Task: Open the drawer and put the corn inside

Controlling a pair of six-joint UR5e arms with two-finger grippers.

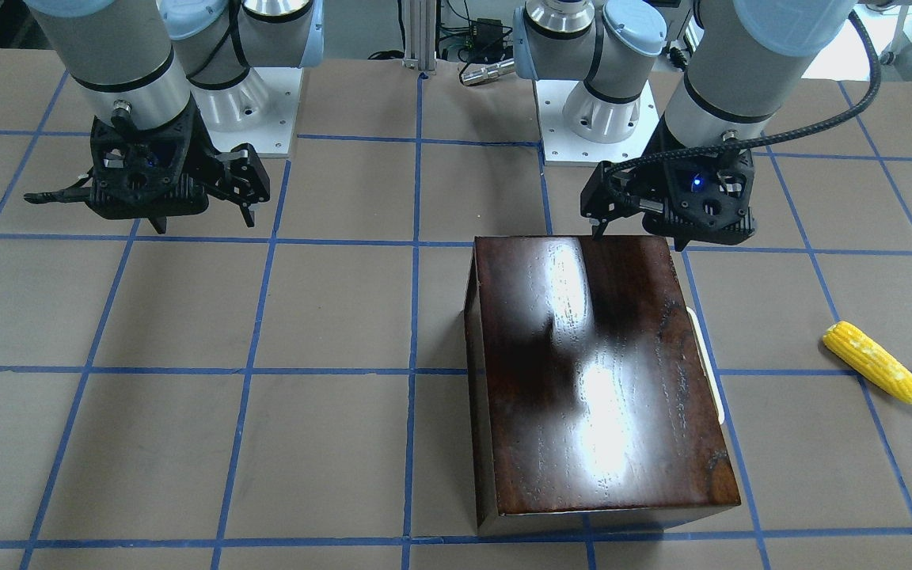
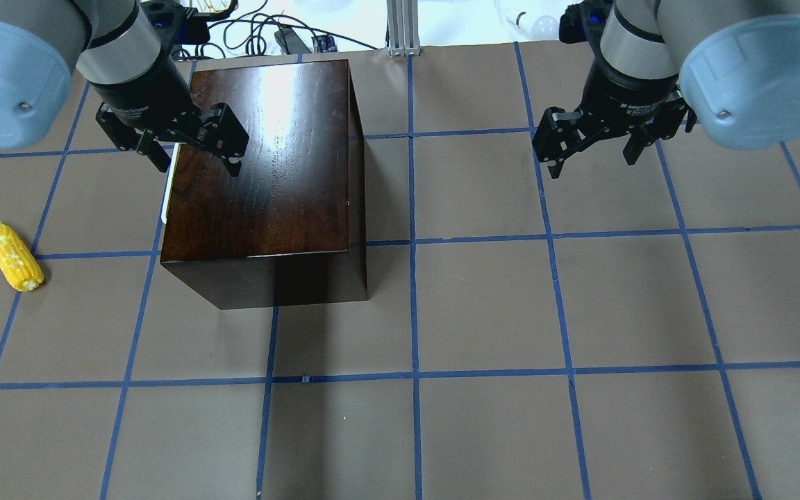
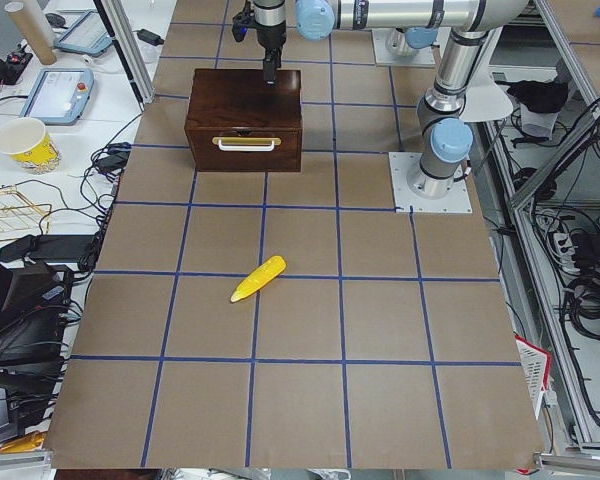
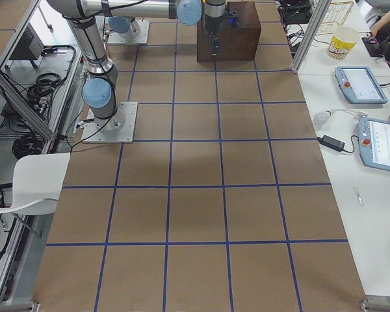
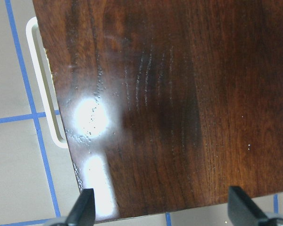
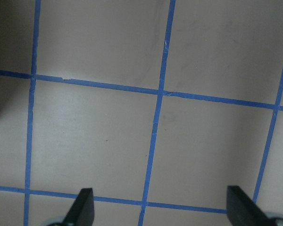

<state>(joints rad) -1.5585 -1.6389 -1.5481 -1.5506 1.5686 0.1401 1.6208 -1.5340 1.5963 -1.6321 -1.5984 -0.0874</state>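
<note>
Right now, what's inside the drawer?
Its inside cannot be seen: the drawer is shut, showing only its dark front and white handle. The corn lies outside on the table.

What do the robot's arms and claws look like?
The left arm and right arm are fat grey tubes with round pale-blue caps and black rings. Each ends in a black two-finger claw: the left gripper and right gripper. A braided black cable loops to the left one, where a blue light glows.

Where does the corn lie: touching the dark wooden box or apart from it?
Apart. The overhead view shows the corn lying beside the box, with bare table between them.
</note>
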